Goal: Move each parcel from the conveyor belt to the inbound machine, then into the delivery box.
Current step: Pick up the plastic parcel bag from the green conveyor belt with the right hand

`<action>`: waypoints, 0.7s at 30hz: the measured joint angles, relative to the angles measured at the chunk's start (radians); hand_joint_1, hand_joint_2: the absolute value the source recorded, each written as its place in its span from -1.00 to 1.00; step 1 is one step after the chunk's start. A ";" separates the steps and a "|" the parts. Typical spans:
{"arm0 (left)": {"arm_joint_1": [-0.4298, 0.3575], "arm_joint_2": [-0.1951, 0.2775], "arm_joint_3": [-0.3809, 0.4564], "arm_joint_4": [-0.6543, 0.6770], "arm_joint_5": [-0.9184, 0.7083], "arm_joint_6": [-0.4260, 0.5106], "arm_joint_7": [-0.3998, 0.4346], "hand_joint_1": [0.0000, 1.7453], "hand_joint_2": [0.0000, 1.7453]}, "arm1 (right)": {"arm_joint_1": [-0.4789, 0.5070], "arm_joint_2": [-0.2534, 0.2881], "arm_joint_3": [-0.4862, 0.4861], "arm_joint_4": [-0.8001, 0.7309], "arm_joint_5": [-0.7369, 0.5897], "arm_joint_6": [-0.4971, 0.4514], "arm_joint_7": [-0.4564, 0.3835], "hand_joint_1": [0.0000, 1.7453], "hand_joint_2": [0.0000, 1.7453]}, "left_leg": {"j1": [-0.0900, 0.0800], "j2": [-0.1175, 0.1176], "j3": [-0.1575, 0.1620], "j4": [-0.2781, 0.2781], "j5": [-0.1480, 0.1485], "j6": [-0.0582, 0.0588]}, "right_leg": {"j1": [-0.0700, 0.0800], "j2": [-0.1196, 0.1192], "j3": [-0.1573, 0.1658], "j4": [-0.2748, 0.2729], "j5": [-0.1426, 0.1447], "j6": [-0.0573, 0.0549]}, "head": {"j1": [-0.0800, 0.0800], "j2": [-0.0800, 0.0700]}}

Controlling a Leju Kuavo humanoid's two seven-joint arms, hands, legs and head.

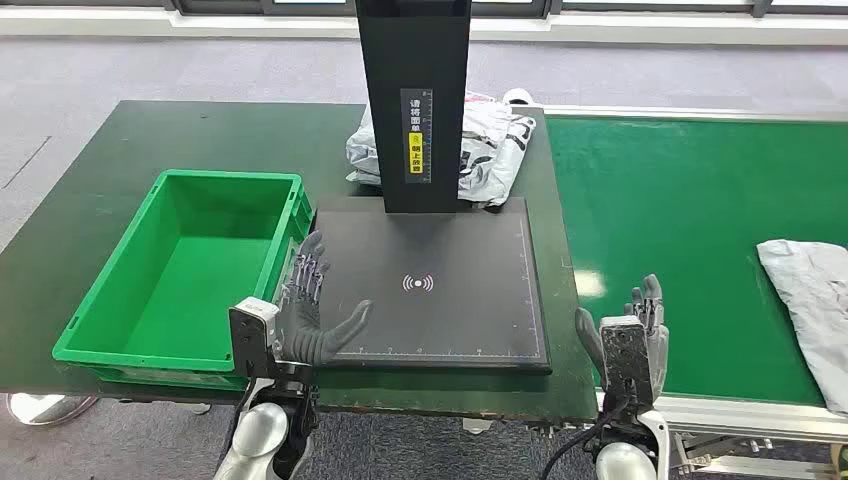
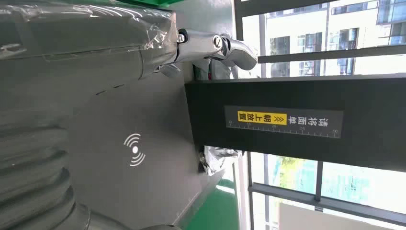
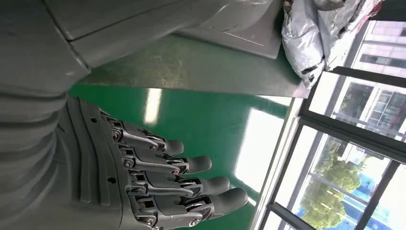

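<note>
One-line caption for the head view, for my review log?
Both hands, left and right, open and empty beside the black scanner pad; grey plastic parcel waits on the green conveyor belt.

Yellow label (image 2: pixel 262 117) "请将面单朝上放置" on scanner post (image 1: pixel 415 60).

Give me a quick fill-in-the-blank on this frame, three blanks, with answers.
1. The green delivery box holds ____ parcels.
2. The grey parcel at the right edge lies on the ____.
3. The left robot hand hovers at the near-left part of the black scanner ____, while the right robot hand is open over the belt's near edge.

Answers: no; conveyor belt; platform
</note>
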 joint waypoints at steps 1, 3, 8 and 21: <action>0.003 0.000 0.001 -0.001 -0.004 0.002 0.000 -1.00 1.00 | 0.000 0.001 0.000 0.002 0.002 -0.001 0.001 -1.00 1.00 | 0.000 0.000 0.000 0.000 0.000 0.000 | 0.000 0.000 0.000 0.000 0.000 0.000 | 0.000 0.000; 0.011 -0.001 0.005 -0.006 -0.017 0.008 0.002 -1.00 1.00 | 0.000 0.004 0.000 0.008 0.009 -0.002 0.006 -1.00 1.00 | 0.000 0.000 0.000 0.000 0.000 0.000 | 0.000 0.000 0.000 0.000 0.000 0.000 | 0.000 0.000; 0.031 -0.004 0.009 -0.016 -0.054 0.035 0.023 -1.00 1.00 | 0.000 0.017 0.003 0.017 0.024 0.004 0.034 -1.00 1.00 | 0.000 0.000 0.000 0.000 0.000 0.000 | 0.000 0.000 0.000 0.000 0.000 0.000 | 0.000 0.000; 0.088 -0.007 0.010 -0.034 -0.054 0.047 0.041 -1.00 1.00 | 0.004 0.031 0.008 0.022 0.115 0.050 0.102 -1.00 1.00 | 0.000 0.000 0.000 0.000 0.000 0.000 | 0.000 0.000 0.000 0.000 0.000 0.000 | 0.000 0.000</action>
